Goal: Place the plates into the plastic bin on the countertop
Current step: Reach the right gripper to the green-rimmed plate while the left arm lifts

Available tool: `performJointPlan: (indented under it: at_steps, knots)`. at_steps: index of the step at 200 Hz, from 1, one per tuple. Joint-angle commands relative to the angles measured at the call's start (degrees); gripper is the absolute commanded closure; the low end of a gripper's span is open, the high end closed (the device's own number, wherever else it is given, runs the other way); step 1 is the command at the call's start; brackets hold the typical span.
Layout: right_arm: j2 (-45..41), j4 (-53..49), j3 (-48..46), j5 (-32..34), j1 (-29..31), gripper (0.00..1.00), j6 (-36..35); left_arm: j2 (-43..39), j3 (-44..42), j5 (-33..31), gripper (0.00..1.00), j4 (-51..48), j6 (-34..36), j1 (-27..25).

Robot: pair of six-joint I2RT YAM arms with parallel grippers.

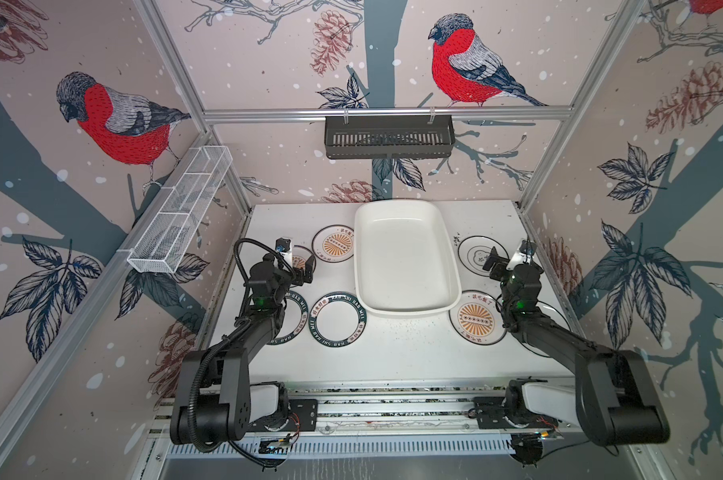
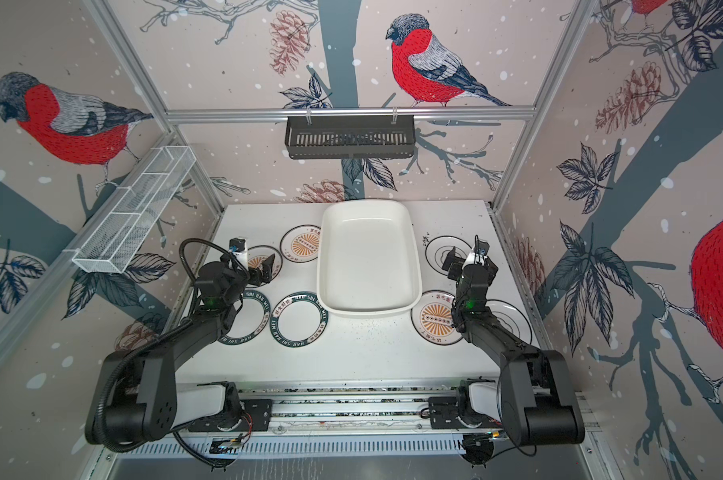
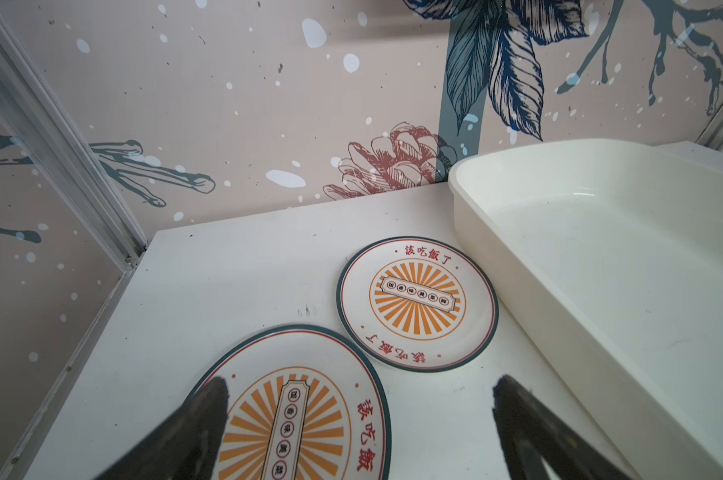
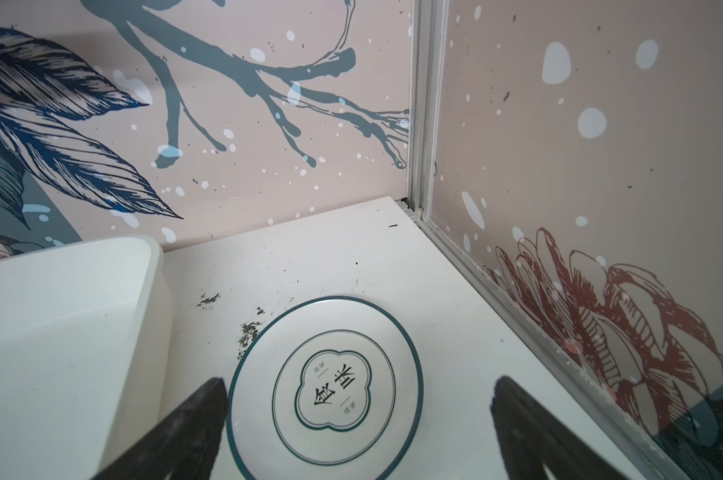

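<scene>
The left gripper (image 3: pixel 359 390) is shown with its jaws spread wide and nothing held, poised over a small round white plate with an orange sunburst centre (image 3: pixel 293 415). The right gripper (image 4: pixel 361 386) is likewise spread and empty, over a round white plate with a dark line motif (image 4: pixel 326 390). Between the arms, a large shallow white rectangular plastic bin (image 1: pixel 405 257) is set on the flat white speckled countertop (image 1: pixel 393 353). The other plates, among them a green-lettered plate (image 1: pixel 338 318), are laid flat on the countertop around the bin.
</scene>
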Motion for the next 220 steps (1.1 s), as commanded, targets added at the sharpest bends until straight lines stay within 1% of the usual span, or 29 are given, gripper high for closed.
performJointPlan:
  at_steps: [1, 11, 18, 45, 67, 76, 96, 120, 139, 156, 185, 220]
  knots:
    - [-3.19, -13.46, 4.08, -0.97, -1.43, 0.0, 10.9, -0.95, 3.55, 1.17, 0.01, -10.71, 2.22, 0.08]
    - [-3.97, -18.5, 6.14, -6.45, -3.01, 0.0, 11.82, -1.22, 5.04, 1.08, 0.01, -13.19, 1.99, 0.08]
    - [-4.42, -20.65, 7.14, -8.98, -3.71, 0.0, 12.24, -1.38, 5.98, 1.28, 0.01, -14.87, 2.04, 0.07]
    - [-4.86, -25.43, 9.51, -17.15, -6.48, 0.0, 13.83, -1.15, 10.89, 2.45, 0.01, -23.29, 2.76, 0.07]
    - [-4.93, -26.92, 10.88, -23.08, -7.13, 0.01, 13.52, -1.2, 15.46, 3.54, 0.01, -31.09, 4.4, 0.04]
    - [-5.01, -26.66, 10.88, -24.2, -7.13, 0.04, 14.0, -1.13, 17.38, 4.22, 0.01, -34.62, 5.81, 0.11]
    - [-4.46, -27.76, 11.56, -27.23, -8.13, 0.08, 15.17, -0.09, 22.69, 4.6, 0.01, -42.5, 7.71, 0.09]
    - [-3.57, -29.29, 12.58, -29.42, -9.19, 0.11, 16.18, 2.47, 29.35, 4.37, 0.01, -51.74, 9.35, 0.07]
    - [-2.07, -31.25, 14.08, -31.32, -10.3, 0.12, 17.12, 4.33, 34.15, 5.14, 0.01, -57.0, 10.13, 0.02]
    - [-0.36, -33.3, 16.0, -34.11, -11.17, 0.14, 17.08, 4.83, 36.52, 5.51, 0.01, -59.41, 9.67, -0.01]
    - [2.7, -36.65, 18.89, -36.24, -13.2, 0.17, 16.61, 4.09, 37.86, 7.43, 0.01, -60.56, 9.7, -0.21]
    - [11.76, -38.9, 22.16, -41.89, -17.81, 0.22, 18.6, 3.52, 37.6, 10.26, 0.01, -60.95, 10.02, -0.66]
